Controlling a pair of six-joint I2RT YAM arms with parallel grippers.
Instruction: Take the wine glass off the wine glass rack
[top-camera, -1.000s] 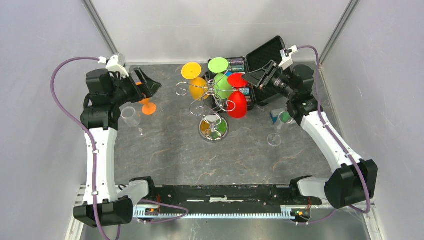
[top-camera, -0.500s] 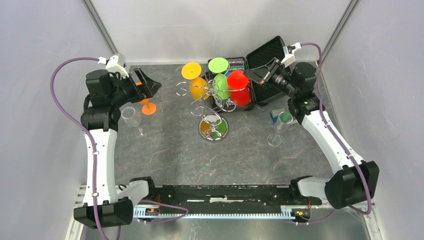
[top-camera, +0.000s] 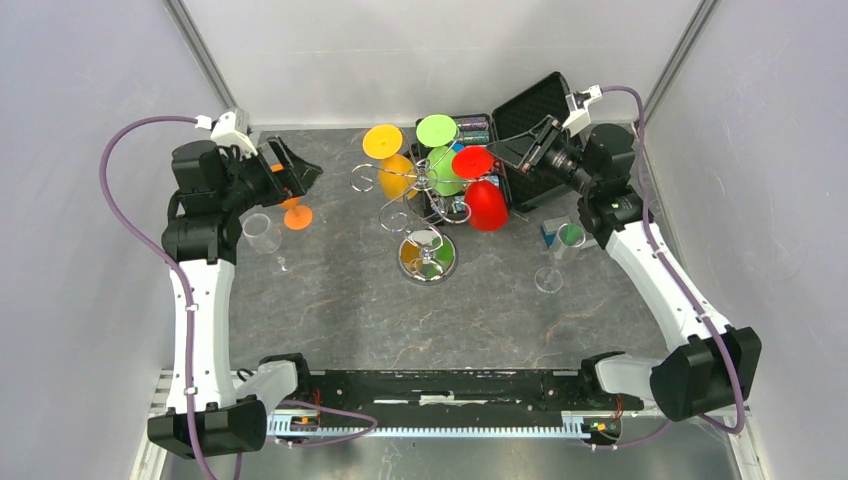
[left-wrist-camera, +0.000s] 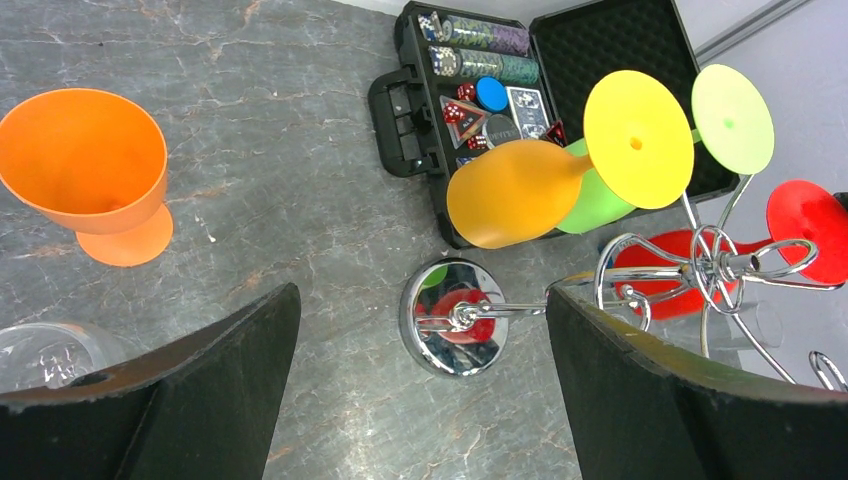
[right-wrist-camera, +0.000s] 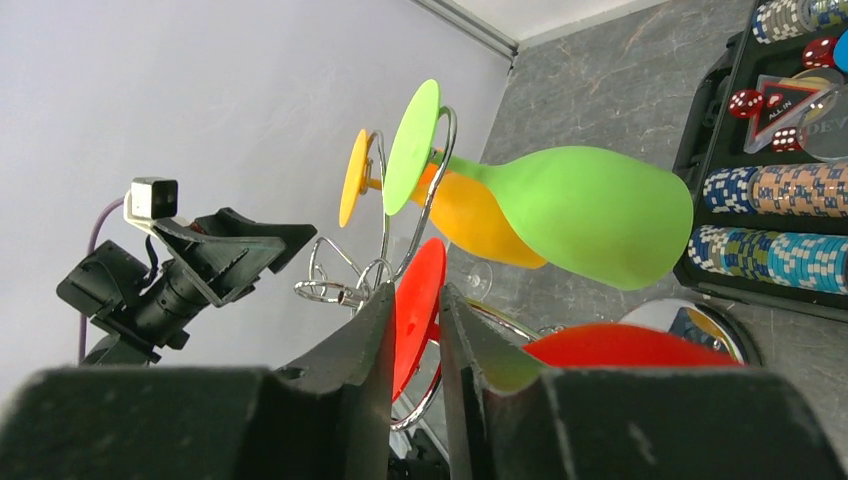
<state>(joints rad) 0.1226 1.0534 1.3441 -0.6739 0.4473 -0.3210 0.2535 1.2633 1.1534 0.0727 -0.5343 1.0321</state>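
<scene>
We find the red wine glass (top-camera: 487, 205) at the right side of the wine glass rack (top-camera: 428, 256). It is tilted, with its round foot up beside the top of the pole and its bowl hanging lower, out toward the black case (top-camera: 530, 110). From above, the right gripper (top-camera: 497, 150) sits just beside that foot, but we cannot read the grip there. The right wrist view settles it: the two fingers (right-wrist-camera: 370, 340) stand narrow, with the edge of the red foot pinched between them and the red bowl low to their right. In no view can we tell whether the stem is clear of the curled wire arm. The left wrist view gives us the other side: the red foot beside a wire loop, the red bowl behind the wires, and the mirrored base catching a red reflection.

The right arm runs up the right edge of the table (top-camera: 330, 300), elbow bent, wrist turned in toward the rack. The left arm rises along the left side, wrist pointing right, and the left gripper (left-wrist-camera: 420, 300) is spread wide, well apart from the rack.

On the rack's far side hang a green glass (right-wrist-camera: 590, 215) and a yellow glass (left-wrist-camera: 515, 190). An orange glass (left-wrist-camera: 85, 165) stands on the table near the left gripper, with a clear glass (top-camera: 260, 232) just beside it.
</scene>
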